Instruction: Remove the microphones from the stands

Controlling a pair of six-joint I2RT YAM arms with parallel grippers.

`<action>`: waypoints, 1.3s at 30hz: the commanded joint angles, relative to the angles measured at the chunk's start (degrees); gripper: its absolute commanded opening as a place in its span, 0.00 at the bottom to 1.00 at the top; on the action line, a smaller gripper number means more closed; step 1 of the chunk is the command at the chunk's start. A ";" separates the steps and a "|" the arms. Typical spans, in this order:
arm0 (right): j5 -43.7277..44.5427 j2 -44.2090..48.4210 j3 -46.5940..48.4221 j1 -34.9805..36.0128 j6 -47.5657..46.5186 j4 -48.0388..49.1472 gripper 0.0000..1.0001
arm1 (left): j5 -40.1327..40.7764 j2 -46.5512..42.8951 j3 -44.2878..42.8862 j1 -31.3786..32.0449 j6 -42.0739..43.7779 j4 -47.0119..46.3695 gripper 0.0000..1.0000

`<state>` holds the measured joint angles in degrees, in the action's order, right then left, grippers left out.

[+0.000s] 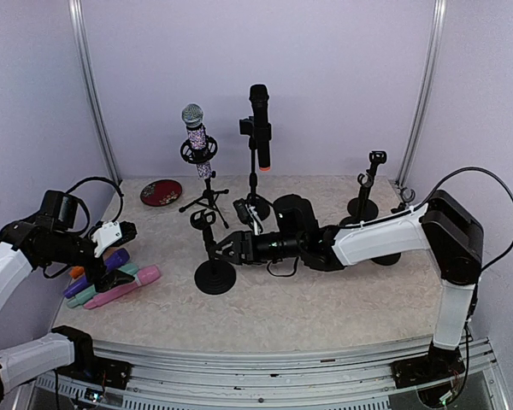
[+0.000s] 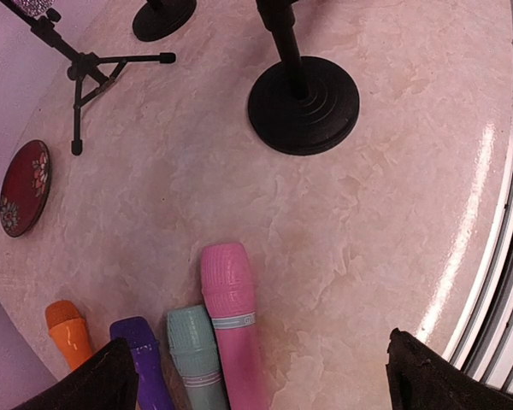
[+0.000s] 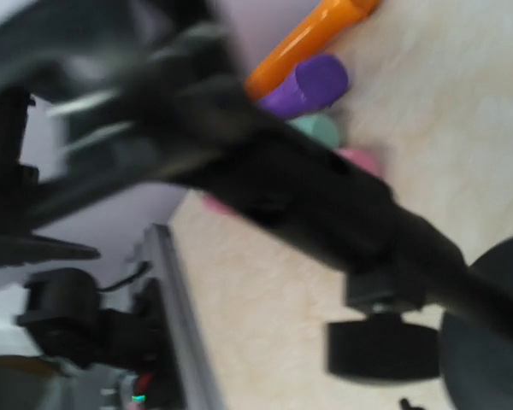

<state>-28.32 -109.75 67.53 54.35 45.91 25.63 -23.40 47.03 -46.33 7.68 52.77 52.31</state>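
Note:
Two microphones sit in stands at the back. A glittery one with a silver head (image 1: 197, 137) is on a tripod stand (image 1: 207, 198). A black one with a red end (image 1: 259, 120) is on a round-base stand (image 1: 256, 205). My right gripper (image 1: 227, 250) reaches left against the pole of a short black stand (image 1: 214, 256) whose clip (image 1: 203, 219) looks empty. In the blurred right wrist view that pole (image 3: 325, 205) crosses close in front, and the jaws' state does not show. My left gripper (image 2: 258, 359) hangs open over a pink microphone (image 2: 228, 290) that lies on the table.
Orange (image 2: 66, 329), purple (image 2: 141, 342) and teal (image 2: 192, 342) microphones lie beside the pink one at the table's left. A red plate (image 1: 161, 192) sits at the back left. Two empty stands (image 1: 365, 192) are at the right. A metal rail (image 1: 265, 352) runs along the near edge.

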 commanded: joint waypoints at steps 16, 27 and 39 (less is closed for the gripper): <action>-11.23 -11.92 6.18 -3.96 24.91 19.02 0.52 | -0.38 -0.27 -0.17 -0.55 0.66 0.67 0.99; -10.17 -11.44 4.36 -4.60 23.35 17.39 0.23 | -0.33 0.07 -0.19 -0.56 0.93 0.23 0.99; 2.80 -6.11 9.27 -3.80 -4.21 -10.97 0.00 | -0.42 0.00 -0.17 -0.58 0.66 0.38 0.99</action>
<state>-35.24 -119.20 74.06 50.26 56.31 29.61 -23.35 47.31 -46.30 7.46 53.04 52.49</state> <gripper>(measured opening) 0.215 0.986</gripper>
